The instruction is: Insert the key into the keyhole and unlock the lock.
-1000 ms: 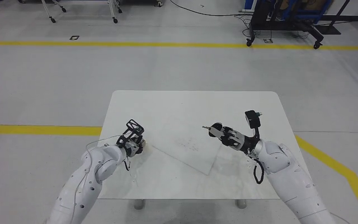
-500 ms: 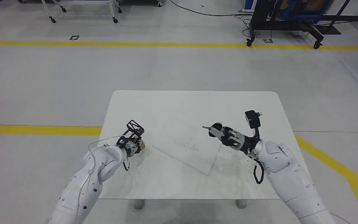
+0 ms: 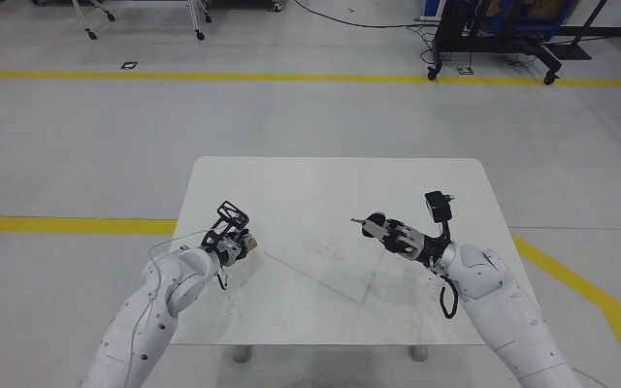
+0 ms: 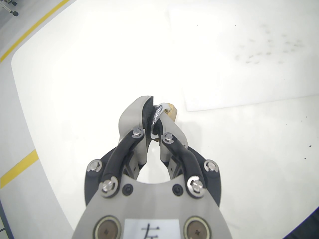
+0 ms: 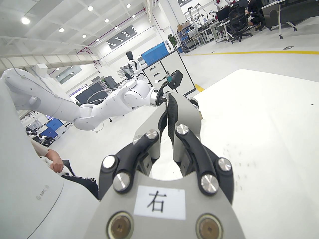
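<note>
My left gripper (image 3: 236, 242) is near the table's left edge, shut on a small brass padlock (image 3: 249, 244). In the left wrist view the silver shackle (image 4: 157, 115) is pinched between the fingers of the left gripper (image 4: 157, 111), and the brass body (image 4: 173, 111) sticks out past one fingertip, just above the table. My right gripper (image 3: 373, 227) hovers right of the table's middle, shut on the key (image 3: 356, 222), whose thin metal tip points toward the left arm. In the right wrist view the right gripper (image 5: 169, 101) has its pads pressed together and the key is hidden.
The white table (image 3: 340, 179) carries a thin white sheet (image 3: 320, 257) in the middle, with dark smudges (image 4: 269, 48) on it. The two grippers are roughly a third of the table's width apart. Yellow floor lines run beyond the table's edges.
The left gripper with the padlock has shifted slightly up and toward the table's middle, so the brass body shows more. The right arm has stayed still.
</note>
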`<move>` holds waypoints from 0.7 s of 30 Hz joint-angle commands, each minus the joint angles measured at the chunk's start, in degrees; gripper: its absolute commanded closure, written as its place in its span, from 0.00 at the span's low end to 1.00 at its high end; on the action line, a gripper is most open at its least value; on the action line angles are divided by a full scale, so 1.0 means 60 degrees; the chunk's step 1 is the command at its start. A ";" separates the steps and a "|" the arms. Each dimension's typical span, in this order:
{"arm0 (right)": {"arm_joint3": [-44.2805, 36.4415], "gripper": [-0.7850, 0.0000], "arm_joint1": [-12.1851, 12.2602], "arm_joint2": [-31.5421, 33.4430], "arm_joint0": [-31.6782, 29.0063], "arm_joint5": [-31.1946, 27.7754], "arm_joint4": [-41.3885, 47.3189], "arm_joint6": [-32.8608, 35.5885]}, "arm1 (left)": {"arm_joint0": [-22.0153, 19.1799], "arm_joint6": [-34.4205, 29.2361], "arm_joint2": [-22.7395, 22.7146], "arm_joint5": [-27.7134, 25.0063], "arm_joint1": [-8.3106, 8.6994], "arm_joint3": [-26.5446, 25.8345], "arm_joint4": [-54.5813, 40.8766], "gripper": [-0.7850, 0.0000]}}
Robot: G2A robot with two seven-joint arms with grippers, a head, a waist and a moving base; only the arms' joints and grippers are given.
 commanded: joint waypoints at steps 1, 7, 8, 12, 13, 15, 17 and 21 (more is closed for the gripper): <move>0.0000 1.00 0.0000 0.0000 0.0000 0.0000 0.0000 0.0000 | 0.0139 0.0396 -0.0051 -0.0196 -0.0053 -0.0006 -0.1288 1.00; 0.0147 1.00 -0.0178 -0.0642 0.0261 0.0542 0.0145 -0.0460 | -0.0832 -0.1179 -0.0192 -0.0128 -0.0311 0.1361 -0.7126 1.00; 0.0351 1.00 -0.0222 -0.0820 0.0393 0.0483 0.0294 -0.0489 | -0.1087 -0.1597 -0.0123 -0.0128 -0.0364 0.1612 -0.8072 1.00; 0.1210 1.00 -0.0438 -0.1526 0.1087 0.0650 0.0749 -0.0564 | -0.2090 -0.3196 0.0289 0.0387 -0.0595 0.2843 -1.1269 1.00; 0.1372 1.00 -0.0498 -0.1691 0.1236 0.0659 0.0884 -0.0619 | -0.2374 -0.3515 0.0406 0.0705 -0.0655 0.3230 -1.1818 1.00; 0.1657 1.00 -0.0614 -0.1972 0.1477 0.0650 0.1108 -0.0783 | -0.2920 -0.3928 0.0748 0.1063 -0.0766 0.3753 -1.2144 1.00; 0.1810 1.00 -0.0684 -0.2141 0.1601 0.0611 0.1273 -0.0859 | -0.3182 -0.4022 0.0917 0.1105 -0.0829 0.4033 -1.2282 1.00; 0.1810 1.00 -0.0684 -0.2141 0.1601 0.0611 0.1273 -0.0859 | -0.3182 -0.4022 0.0917 0.1105 -0.0829 0.4033 -1.2282 1.00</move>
